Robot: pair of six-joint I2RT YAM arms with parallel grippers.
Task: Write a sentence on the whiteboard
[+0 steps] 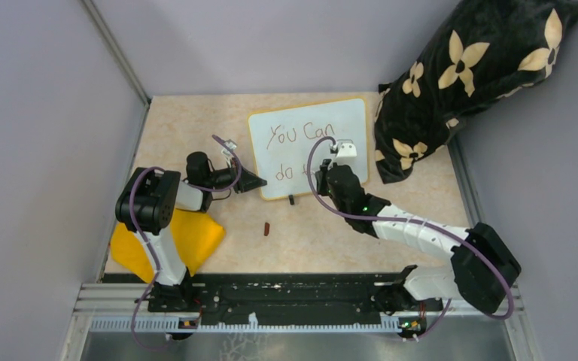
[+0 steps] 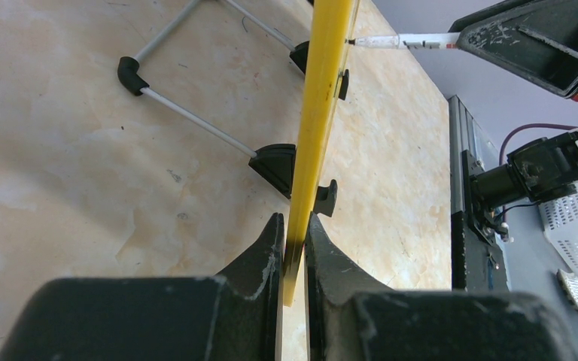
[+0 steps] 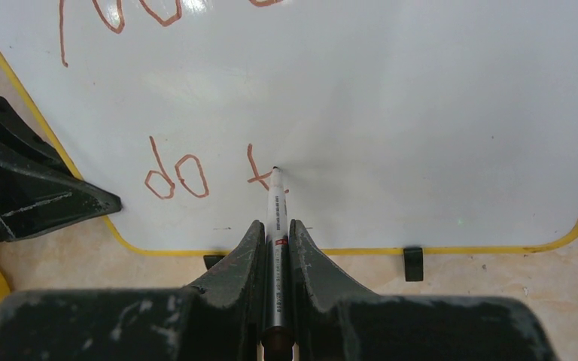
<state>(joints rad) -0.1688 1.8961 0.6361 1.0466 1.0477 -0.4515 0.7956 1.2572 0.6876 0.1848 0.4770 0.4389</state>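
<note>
The whiteboard (image 1: pixel 301 120) stands tilted at the table's middle, white with a yellow frame and black feet. The sentence (image 1: pixel 299 135) reads "You Can" above "do t", thin reddish-brown strokes; the lower line shows in the right wrist view (image 3: pixel 177 177). My left gripper (image 1: pixel 260 182) is shut on the board's left edge; the left wrist view shows the yellow frame (image 2: pixel 317 113) pinched at my gripper (image 2: pixel 294 226). My right gripper (image 3: pixel 275 229) is shut on a white marker (image 3: pixel 275 203) whose tip touches the whiteboard (image 3: pixel 421 135) beside the "t". From above, the right gripper (image 1: pixel 331 162) covers the lower line's end.
A black pillow with cream flowers (image 1: pixel 466 75) leans at the back right, close to the board. A yellow cloth (image 1: pixel 188 237) lies at the front left under the left arm. A small brown marker cap (image 1: pixel 267 228) lies in front of the board. Grey walls enclose the table.
</note>
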